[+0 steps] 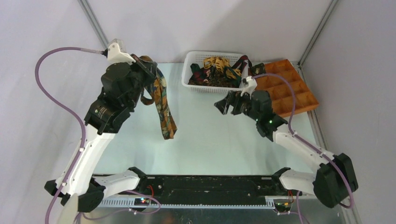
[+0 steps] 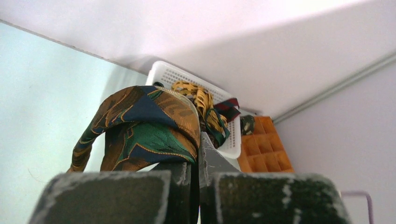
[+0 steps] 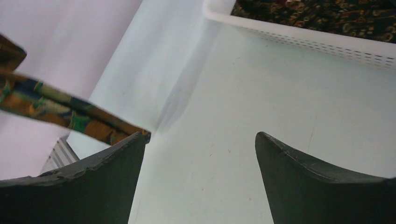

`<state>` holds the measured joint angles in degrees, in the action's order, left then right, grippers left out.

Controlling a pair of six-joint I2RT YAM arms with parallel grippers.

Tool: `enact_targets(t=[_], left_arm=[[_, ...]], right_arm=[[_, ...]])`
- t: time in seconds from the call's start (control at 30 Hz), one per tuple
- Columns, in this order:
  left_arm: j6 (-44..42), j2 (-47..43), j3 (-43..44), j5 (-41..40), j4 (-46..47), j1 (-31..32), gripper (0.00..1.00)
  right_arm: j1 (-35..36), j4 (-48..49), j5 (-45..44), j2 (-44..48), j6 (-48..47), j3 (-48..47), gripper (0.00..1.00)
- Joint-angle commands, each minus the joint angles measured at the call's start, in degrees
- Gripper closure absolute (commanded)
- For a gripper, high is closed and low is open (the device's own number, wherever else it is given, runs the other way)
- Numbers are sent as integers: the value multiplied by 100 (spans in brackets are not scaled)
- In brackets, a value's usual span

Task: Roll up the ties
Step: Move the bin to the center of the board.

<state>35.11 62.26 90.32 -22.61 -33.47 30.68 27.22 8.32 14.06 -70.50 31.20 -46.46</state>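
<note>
Hanging from the left gripper (image 1: 145,65), which is clamped shut on its upper part, a patterned tie (image 1: 163,107) dangles below that hand over the table (image 1: 210,140) in the overhead view, while the right gripper (image 1: 223,105) stands wide apart and holds nothing, with the basket (image 1: 195,59) of other ties (image 1: 215,73) just beyond it and the tray (image 1: 299,93) to its right. From the left wrist, the tie humps up just ahead of the pinched fingers and droops to their left. From the right wrist, the table shows between the spread fingers, the tie off to their left and the basket ahead.
</note>
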Motion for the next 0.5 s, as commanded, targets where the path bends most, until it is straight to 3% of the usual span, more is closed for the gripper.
enact_targets(t=[0.0, 0.07, 0.2, 0.33, 0.47], left_arm=[[199, 185, 379, -1823, 376, 465, 100], [227, 278, 441, -1932, 422, 599, 100], [145, 421, 608, -2066, 492, 803, 100], [38, 536, 783, -2087, 513, 920, 100], [-56, 570, 803, -2047, 538, 983, 100]], right_arm=[[616, 457, -868, 503, -572, 313, 9], [828, 462, -1001, 547, -486, 373, 9], [1007, 586, -1228, 450, 553, 539, 10], [1102, 981, -932, 4, 1435, 686, 14], [1356, 1322, -998, -396, 1486, 699, 16]])
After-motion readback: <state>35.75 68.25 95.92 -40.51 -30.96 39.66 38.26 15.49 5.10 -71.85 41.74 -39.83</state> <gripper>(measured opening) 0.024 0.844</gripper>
